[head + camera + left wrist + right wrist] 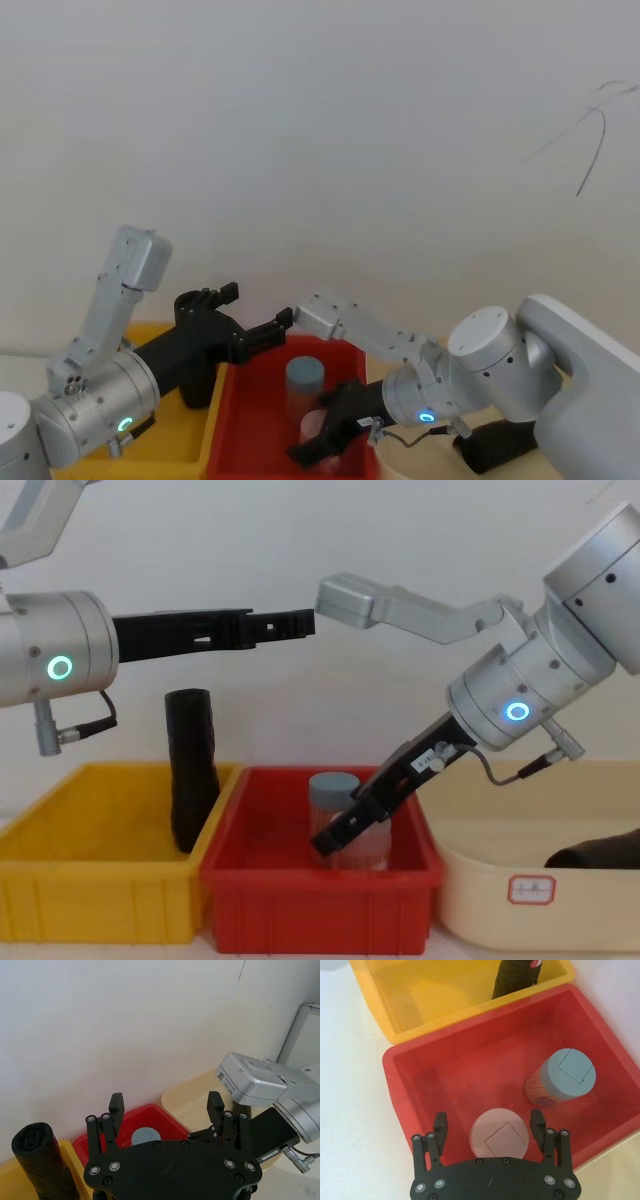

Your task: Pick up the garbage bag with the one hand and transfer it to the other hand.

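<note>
Below my left hand [285, 625], open and empty, the bag roll [191, 765] stands upright in the yellow bin [60, 880]. My right hand [490, 1132], also open and empty, is lower, down in the red bin [445, 1060] astride a jar [499, 1133].

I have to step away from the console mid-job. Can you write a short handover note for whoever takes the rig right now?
Left gripper: open and empty, held in the air above the bins.
Right gripper: open, lowered into the red bin around the pink-lidded jar; a blue-lidded jar stands beside it.
Garbage bag: upright at the yellow bin's right end, ungripped. A second dark roll lies in the beige tub.
Done: nothing yet.
Left: pick up the bag, then transfer it to the other gripper.
</note>
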Controlling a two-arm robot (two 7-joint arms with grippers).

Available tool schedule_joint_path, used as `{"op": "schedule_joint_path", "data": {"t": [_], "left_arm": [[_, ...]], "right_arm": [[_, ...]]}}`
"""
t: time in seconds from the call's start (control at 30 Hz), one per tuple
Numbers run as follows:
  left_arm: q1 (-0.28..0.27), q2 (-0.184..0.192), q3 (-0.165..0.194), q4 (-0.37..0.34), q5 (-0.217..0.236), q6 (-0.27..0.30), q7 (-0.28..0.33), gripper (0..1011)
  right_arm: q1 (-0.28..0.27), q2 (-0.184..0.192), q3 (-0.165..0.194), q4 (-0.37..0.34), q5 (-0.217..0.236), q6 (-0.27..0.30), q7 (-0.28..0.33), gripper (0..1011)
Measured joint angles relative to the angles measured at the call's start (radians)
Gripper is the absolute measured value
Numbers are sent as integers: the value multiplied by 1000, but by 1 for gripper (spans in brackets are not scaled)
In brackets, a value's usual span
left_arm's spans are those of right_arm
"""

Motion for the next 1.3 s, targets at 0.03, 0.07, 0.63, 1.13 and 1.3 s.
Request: {"op": "schedule_joint_path", "data": {"t": [0.03, 0.07, 0.63, 1.13, 1.3], "left_arm": [[0, 0, 0, 0, 0, 0, 0, 1000], [0, 0, 0, 0, 0, 0, 0, 1000], [0, 0, 0, 0, 0, 0, 0, 1000], [0, 0, 0, 0, 0, 0, 0, 1000], [0, 0, 0, 0, 0, 0, 0, 1000]], "right_arm": [[1, 0, 0, 2, -1, -1, 1, 1001], [2, -2, 0, 7, -2, -2, 3, 1001], [11, -12, 2, 67, -15, -12, 24, 1001], [14, -18, 4, 95, -19, -18, 36, 725], [13, -17, 9, 93, -20, -18, 36, 676]]}}
